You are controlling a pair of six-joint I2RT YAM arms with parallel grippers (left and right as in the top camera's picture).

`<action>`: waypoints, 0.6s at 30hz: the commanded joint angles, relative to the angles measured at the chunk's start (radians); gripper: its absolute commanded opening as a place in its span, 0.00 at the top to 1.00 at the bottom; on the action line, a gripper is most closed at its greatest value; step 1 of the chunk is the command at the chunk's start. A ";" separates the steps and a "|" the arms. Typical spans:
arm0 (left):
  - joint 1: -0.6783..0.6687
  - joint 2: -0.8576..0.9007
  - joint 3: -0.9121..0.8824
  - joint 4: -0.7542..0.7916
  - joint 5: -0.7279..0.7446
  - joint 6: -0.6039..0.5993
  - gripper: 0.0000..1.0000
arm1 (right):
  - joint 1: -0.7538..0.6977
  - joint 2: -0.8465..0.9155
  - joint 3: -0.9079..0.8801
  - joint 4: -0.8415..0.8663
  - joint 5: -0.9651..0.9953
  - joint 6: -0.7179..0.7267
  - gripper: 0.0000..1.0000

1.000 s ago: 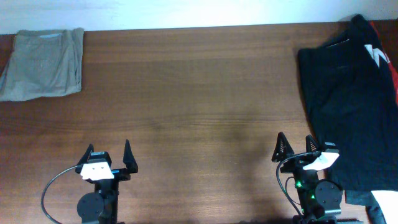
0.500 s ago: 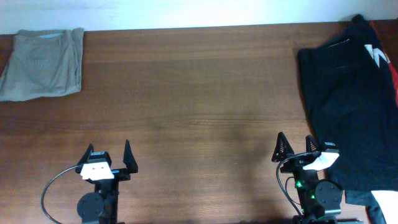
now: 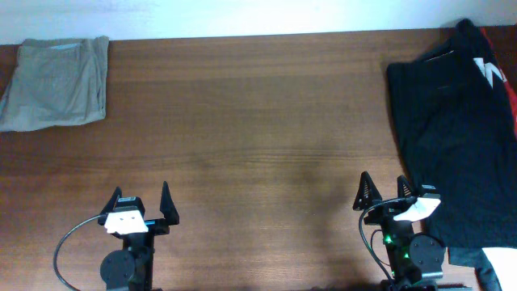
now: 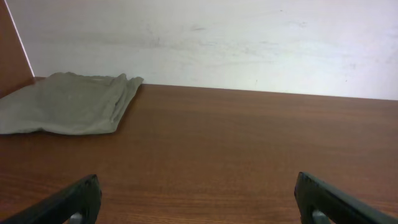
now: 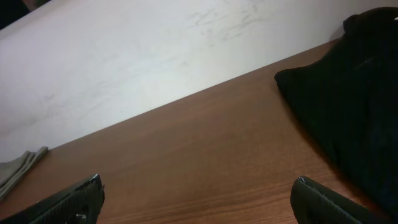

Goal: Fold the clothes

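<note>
A folded grey-green garment [image 3: 55, 82] lies at the far left corner of the table; it also shows in the left wrist view [image 4: 65, 111]. A black garment [image 3: 456, 137] with red and white markings lies spread along the right side, and shows in the right wrist view [image 5: 351, 112]. My left gripper [image 3: 142, 202] is open and empty near the front edge, its fingers apart in its wrist view [image 4: 198, 198]. My right gripper [image 3: 386, 192] is open and empty near the front right, just left of the black garment, fingers apart in its wrist view [image 5: 199, 198].
The brown wooden table [image 3: 250, 137] ends at a white wall at the back. A white item [image 3: 499, 263] peeks out at the front right corner beside the black garment.
</note>
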 commanded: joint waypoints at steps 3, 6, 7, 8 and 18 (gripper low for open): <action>0.002 -0.007 -0.006 -0.002 -0.011 -0.002 0.01 | 0.005 -0.007 -0.005 -0.005 0.005 -0.010 0.01; 0.002 -0.007 -0.006 -0.002 -0.011 -0.002 0.01 | 0.005 -0.006 -0.005 -0.005 0.005 -0.010 0.01; 0.002 -0.007 -0.006 -0.002 -0.011 -0.002 0.01 | 0.005 -0.007 -0.005 -0.005 0.005 -0.010 0.01; 0.002 -0.007 -0.006 -0.002 -0.011 -0.002 0.01 | 0.005 -0.006 -0.005 -0.005 -0.001 -0.005 0.01; 0.002 -0.007 -0.006 -0.002 -0.011 -0.003 0.01 | 0.005 -0.006 -0.005 0.074 -0.400 0.012 0.01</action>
